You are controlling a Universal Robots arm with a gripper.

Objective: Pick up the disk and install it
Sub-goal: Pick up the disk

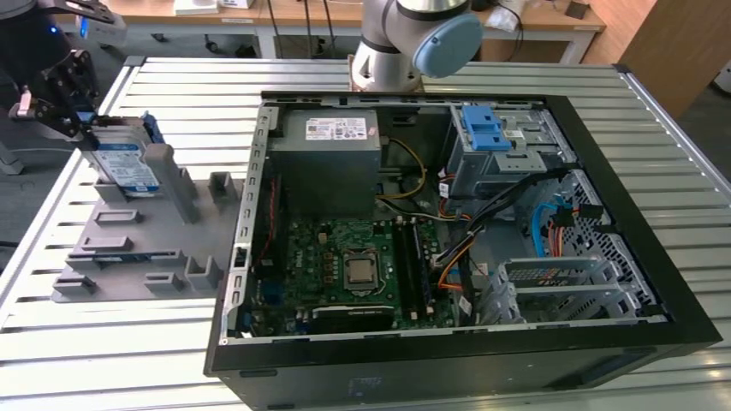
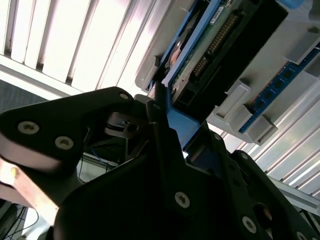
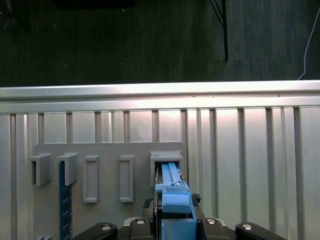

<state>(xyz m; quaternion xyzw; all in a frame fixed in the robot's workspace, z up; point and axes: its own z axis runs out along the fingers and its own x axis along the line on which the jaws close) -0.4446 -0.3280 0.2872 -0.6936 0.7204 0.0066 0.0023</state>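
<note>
The disk (image 1: 123, 164) stands on edge in a slot of the grey holder (image 1: 149, 248) at the exterior view's left, its white-and-blue label facing the camera and its blue bracket around the edges. My gripper (image 1: 89, 130) reaches in from the upper left and is shut on the disk's upper end. In the second wrist view the black fingers (image 2: 150, 125) pinch the blue bracket (image 2: 180, 125), and the disk's underside (image 2: 215, 45) with its connector runs away from them. In the first wrist view the blue bracket (image 3: 174, 197) rises out of the holder slot (image 3: 166, 160) in front of the gripper (image 3: 172, 222).
An open black computer case (image 1: 594, 257) lies at the exterior view's right, holding a grey cage with blue latches (image 1: 491, 137), a grey box with a white sticker (image 1: 331, 141) and a green board (image 1: 354, 265). A blue-edged card (image 3: 62, 200) stands in the holder. The arm's base (image 1: 412, 43) is behind the case.
</note>
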